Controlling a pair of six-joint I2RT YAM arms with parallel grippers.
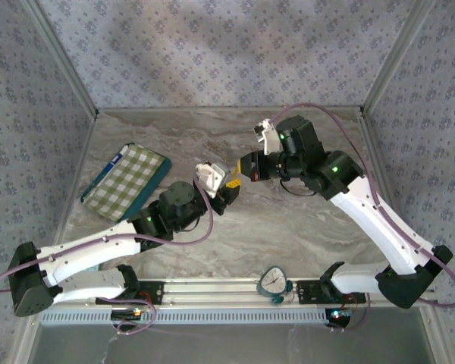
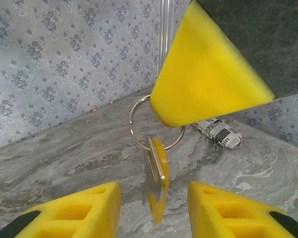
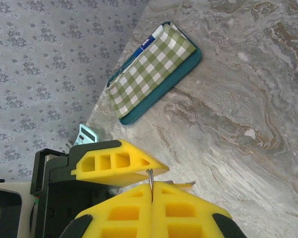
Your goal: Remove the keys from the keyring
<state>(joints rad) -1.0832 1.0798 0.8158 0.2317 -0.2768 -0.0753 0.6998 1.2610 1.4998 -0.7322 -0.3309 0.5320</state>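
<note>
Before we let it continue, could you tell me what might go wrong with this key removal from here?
The right hand holds the keyring just at its fingertips, so a hard pull could drag the ring free. The key hangs loose between the pads of the open left hand; closing may catch only its tip or knock it aside.

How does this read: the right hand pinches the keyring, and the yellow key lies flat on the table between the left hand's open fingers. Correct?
The yellow key hangs from the keyring, not flat on the table; the left wrist view shows it. The right hand does pinch the keyring, and the key is between the left hand's open fingers.
</note>
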